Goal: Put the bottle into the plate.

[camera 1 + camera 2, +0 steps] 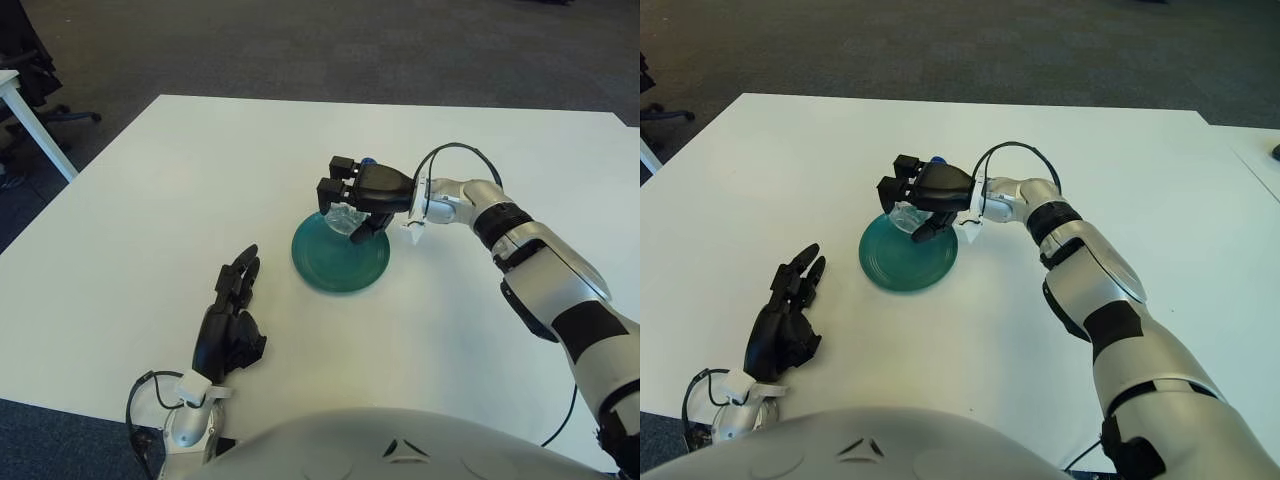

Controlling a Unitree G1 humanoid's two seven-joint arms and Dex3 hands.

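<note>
Left eye view shows, nearest the camera, the robot's pale rounded body along the bottom edge. Just beyond it, on the left side, the left robot hand (228,335) shows over the white tabletop (150,200), its dark fingers loosely extended and holding nothing; whether it touches the surface cannot be told. It sits well apart from the plate, to the plate's left and nearer the robot.

Farther out, near the middle of the tabletop, lies the round teal plate (335,265), flat and upright. Over its far rim is the right robot hand (352,200), reaching in from the right on a silver and black arm with a thin black cable looping above the wrist. Its fingers are curled around the bottle (347,214), a clear one with a small blue cap (368,160) showing at the top of the hand. The bottle's lower end hangs over the plate's far part; whether it touches the plate is unclear.

Beyond the tabletop's far edge lies dark grey carpet (300,40), with a chair base (50,115) at far left.
</note>
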